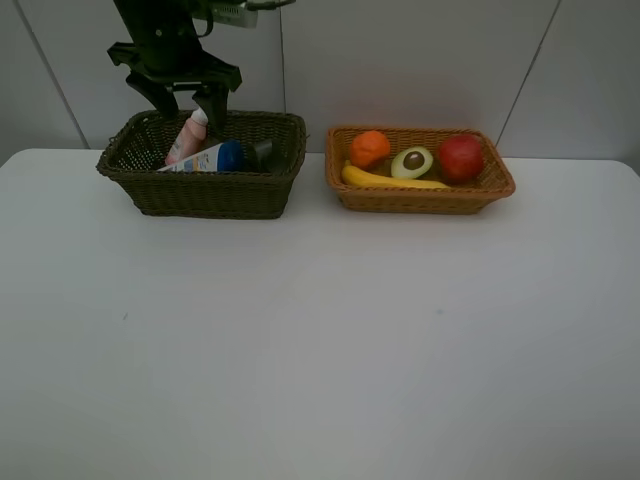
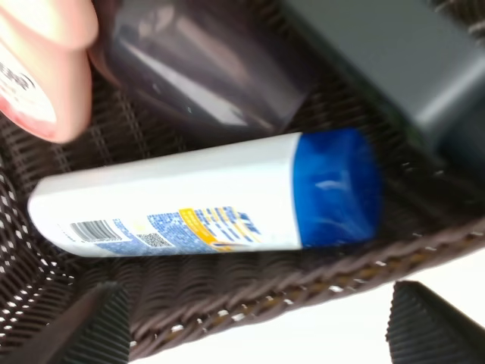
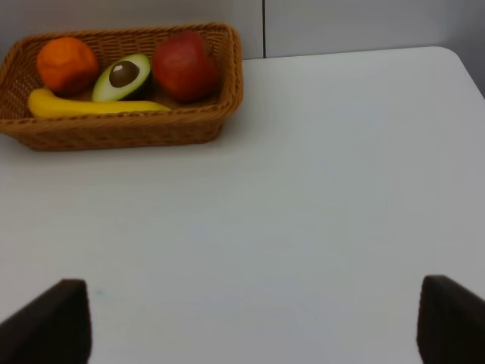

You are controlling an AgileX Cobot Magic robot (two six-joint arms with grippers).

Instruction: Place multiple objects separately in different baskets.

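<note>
Your left claw (image 1: 190, 97) hangs open over the dark basket (image 1: 205, 190), which holds pink bottle (image 1: 186, 139), tube (image 1: 205, 158), cup (image 2: 201, 68) and pump bottle (image 2: 394, 57); the tan basket (image 1: 420, 196) holds orange (image 1: 369, 148), banana (image 1: 390, 180), avocado half (image 1: 412, 162), apple (image 1: 461, 157); right claw (image 3: 250, 322) open, worktop (image 1: 320, 340) bare, sorting looks finished

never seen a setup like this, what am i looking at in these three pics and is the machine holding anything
It is a two-armed robot at a white table. One picture looks down from a high camera; the other two come from cameras on each wrist. The left gripper hangs open over the dark basket, which holds a pink bottle, a blue-capped tube, a cup and a dark green bottle. The tan basket holds an orange, avocado half, apple and banana. The right gripper is open above bare table. Nothing is held.
</note>
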